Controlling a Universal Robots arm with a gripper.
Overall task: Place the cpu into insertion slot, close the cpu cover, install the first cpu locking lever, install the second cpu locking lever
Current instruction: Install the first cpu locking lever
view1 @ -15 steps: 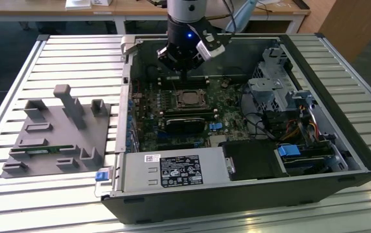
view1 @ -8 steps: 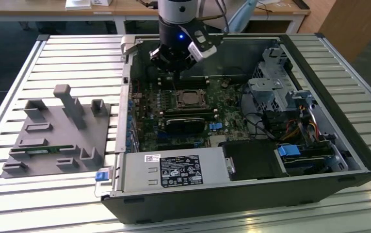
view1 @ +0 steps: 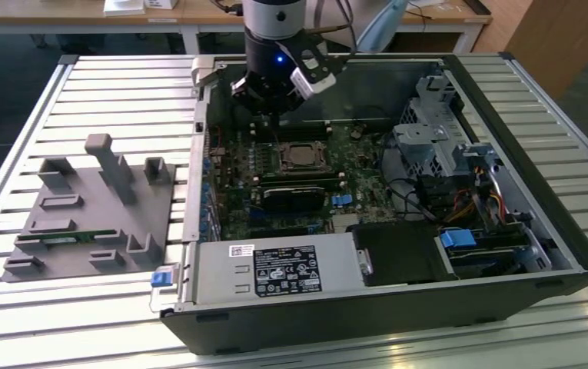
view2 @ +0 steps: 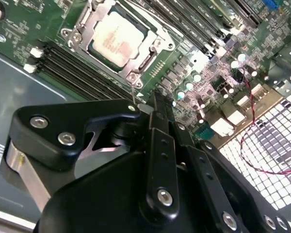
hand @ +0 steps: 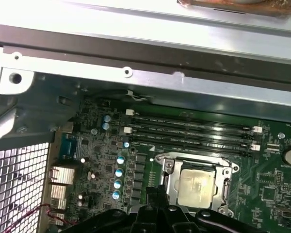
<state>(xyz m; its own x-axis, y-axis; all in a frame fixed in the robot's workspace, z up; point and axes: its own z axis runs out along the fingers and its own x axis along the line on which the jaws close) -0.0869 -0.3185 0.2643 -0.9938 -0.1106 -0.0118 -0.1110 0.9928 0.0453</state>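
**Claw above the socket: hazards, nearest first.** Your claw (view2: 154,99) hangs low over the motherboard (view2: 203,63). Its tips are pressed together, with nothing seen between them.

- **Thin metal rod (view2: 131,90).** It stands just beside the claw's tip and is probably a locking lever. Whether claw and rod touch cannot be told. A push that is off line could let the rod slip past the tip and spring back.
- **The cpu (view2: 117,39).** It lies flat in the insertion slot (view2: 91,47), just beyond the tip, with the cpu cover (view2: 155,36) down around it. If you descend too far forward, the closed tips would strike the cover's frame or scrape the chip's metal top.
- **Long memory slots (view2: 72,68).** They run close beside the socket, so a sideways sweep could catch their white end latches.
- **Blue-topped capacitors (hand: 119,172).** They stand near the claw on the socket's other side and could be bent by the claw's wide black links.
- **Computer case (view1: 539,231).** Its wall rises farther off. A steep tilt of the wrist risks contact there.
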